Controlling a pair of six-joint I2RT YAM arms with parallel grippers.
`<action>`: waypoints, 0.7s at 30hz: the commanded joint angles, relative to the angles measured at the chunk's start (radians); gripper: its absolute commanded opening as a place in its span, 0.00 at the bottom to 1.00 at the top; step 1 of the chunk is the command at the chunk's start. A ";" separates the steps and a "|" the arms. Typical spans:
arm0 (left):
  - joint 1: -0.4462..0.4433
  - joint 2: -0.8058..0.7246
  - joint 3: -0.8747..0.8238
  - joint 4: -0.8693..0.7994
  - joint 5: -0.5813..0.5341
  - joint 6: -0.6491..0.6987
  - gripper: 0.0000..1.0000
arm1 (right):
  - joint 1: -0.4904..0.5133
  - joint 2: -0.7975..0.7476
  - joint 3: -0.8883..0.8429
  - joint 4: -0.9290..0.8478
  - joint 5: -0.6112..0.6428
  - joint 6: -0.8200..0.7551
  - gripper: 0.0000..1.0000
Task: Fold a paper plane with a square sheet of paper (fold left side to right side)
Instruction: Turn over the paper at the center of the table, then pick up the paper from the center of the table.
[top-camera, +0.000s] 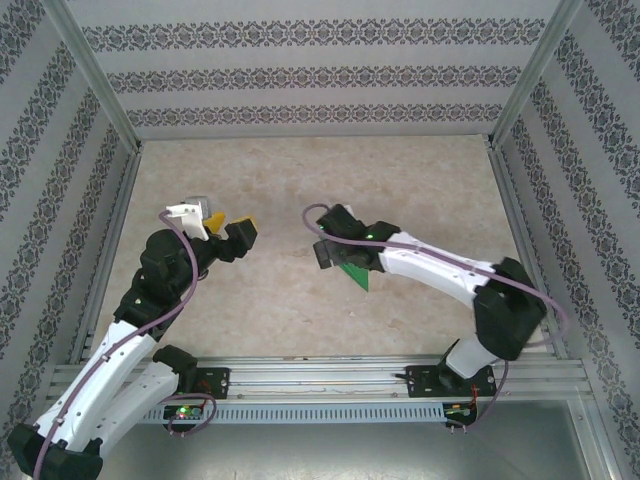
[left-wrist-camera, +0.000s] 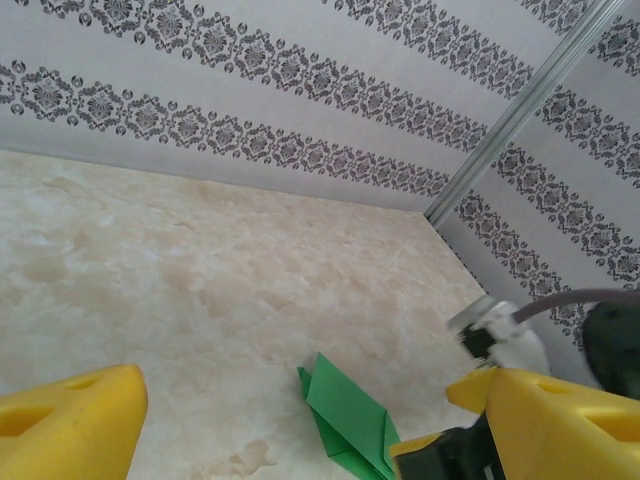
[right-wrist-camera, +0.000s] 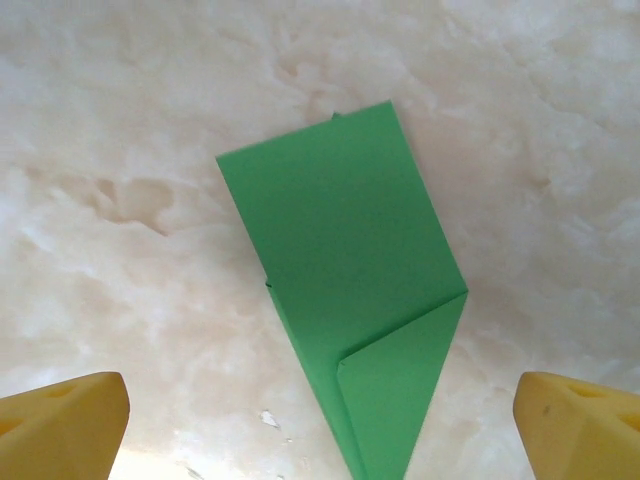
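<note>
The square sheet of paper (right-wrist-camera: 350, 260) is bright green and lies flat on the marble-patterned table, folded into a slim pointed dart with a diagonal flap near its tip. My right gripper (right-wrist-camera: 320, 430) hovers directly over it, open, its yellow fingers (right-wrist-camera: 60, 425) wide on either side and not touching it. In the top view the paper (top-camera: 356, 273) pokes out from under the right gripper (top-camera: 328, 245). My left gripper (top-camera: 230, 226) hangs open to the left of it, apart from it. From the left wrist the paper (left-wrist-camera: 350, 415) lies ahead between the open left gripper (left-wrist-camera: 300, 425) fingers (left-wrist-camera: 65, 430).
Patterned walls and metal frame posts (top-camera: 515, 95) enclose the table (top-camera: 300, 180) on three sides. The aluminium rail (top-camera: 320, 375) with both arm bases runs along the near edge. The right arm (top-camera: 450, 275) stretches in from the right.
</note>
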 joint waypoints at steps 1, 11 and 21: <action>0.016 0.008 -0.006 0.028 0.028 -0.015 0.87 | -0.062 -0.123 -0.104 0.191 -0.133 0.056 0.98; 0.016 0.072 -0.012 0.069 0.081 -0.044 0.84 | -0.326 -0.372 -0.406 0.439 -0.362 0.200 0.98; 0.014 0.271 0.020 0.086 0.215 -0.126 0.73 | -0.560 -0.454 -0.619 0.575 -0.559 0.304 0.98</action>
